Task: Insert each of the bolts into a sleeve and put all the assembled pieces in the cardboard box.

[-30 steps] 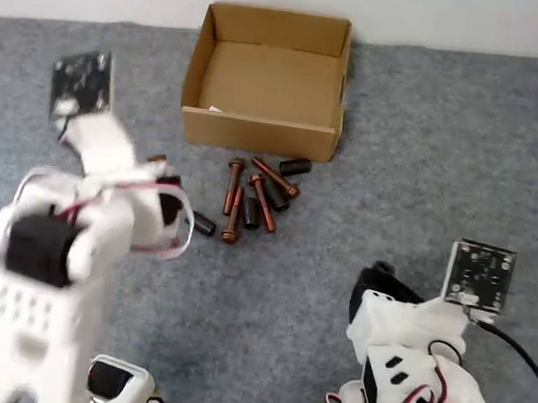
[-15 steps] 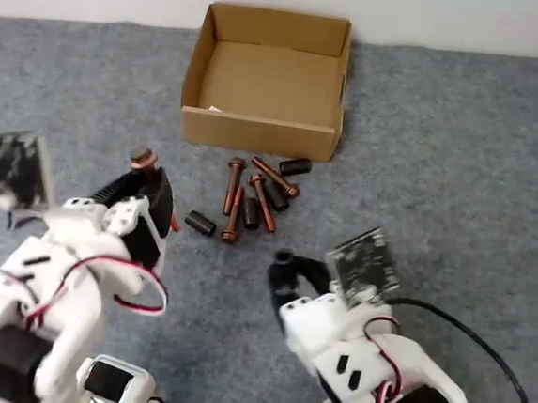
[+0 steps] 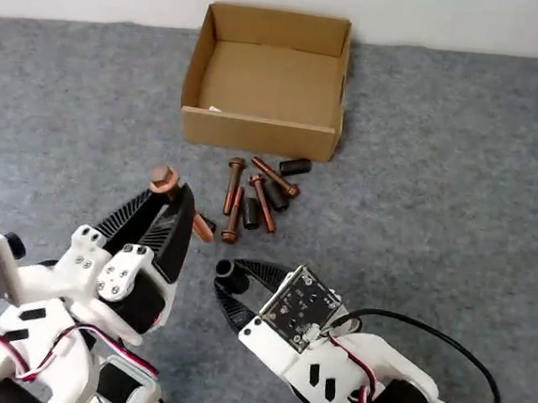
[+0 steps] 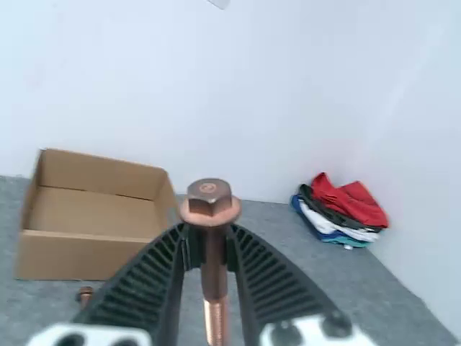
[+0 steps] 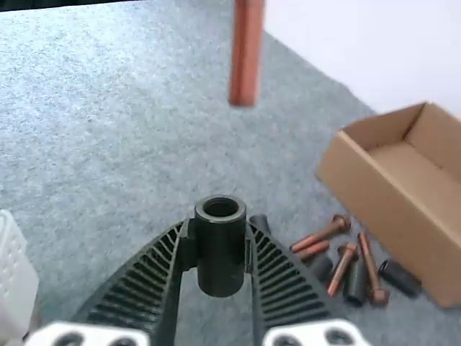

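Copper-coloured hex-head bolt (image 4: 209, 205) sits clamped between my left gripper's (image 4: 209, 241) fingers, out in front of the open brown cardboard box (image 3: 259, 133). My right gripper (image 5: 220, 241) pinches a short black cylindrical sleeve (image 5: 220, 252), farther from that box. Loose copper bolts (image 3: 234, 198) and black sleeves (image 3: 296, 166) lie just before its front wall.
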You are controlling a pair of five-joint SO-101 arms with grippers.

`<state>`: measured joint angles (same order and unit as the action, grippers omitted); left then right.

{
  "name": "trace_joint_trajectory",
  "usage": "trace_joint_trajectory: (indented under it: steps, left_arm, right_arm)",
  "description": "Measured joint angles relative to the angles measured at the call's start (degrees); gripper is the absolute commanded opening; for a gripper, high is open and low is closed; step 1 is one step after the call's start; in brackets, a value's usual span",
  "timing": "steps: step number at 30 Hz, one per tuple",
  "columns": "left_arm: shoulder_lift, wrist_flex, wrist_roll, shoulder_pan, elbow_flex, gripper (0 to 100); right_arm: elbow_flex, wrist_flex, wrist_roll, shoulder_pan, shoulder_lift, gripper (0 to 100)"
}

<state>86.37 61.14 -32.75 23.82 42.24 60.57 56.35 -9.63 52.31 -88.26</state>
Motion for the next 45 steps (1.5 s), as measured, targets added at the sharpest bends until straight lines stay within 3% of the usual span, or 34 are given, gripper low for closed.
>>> trace_joint_trajectory:
  steps: [6, 26, 32, 36, 42, 45]
  left_arm:
    - [-0.26, 0.0, -1.85, 1.58, 2.11, 0]
    - [0.44, 2.99, -1.93, 2.81, 3.87, 0]
    - [0.53, 7.21, -1.58, 9.76, 6.15, 0]
    - [0.53, 8.62, 4.31, 11.78, 9.14, 2]
    - [0.7, 9.32, 13.63, 9.49, 11.16, 20]
    - [0.7, 10.99, 14.59, 6.77, 11.52, 22]
  right_arm:
    - [0.0, -4.48, -1.93, 0.0, 0.0, 0.9]
    - [0.09, -4.75, -2.11, -1.58, -0.26, 0.9]
    - [0.09, -4.75, -2.11, -1.85, -0.26, 0.9]
    - [0.18, -4.75, -2.11, -2.11, -0.18, 0.9]
    - [0.35, -4.66, -2.11, -2.37, -0.09, 0.9]
    - [0.35, -4.66, -2.2, -2.46, -0.35, 0.9]
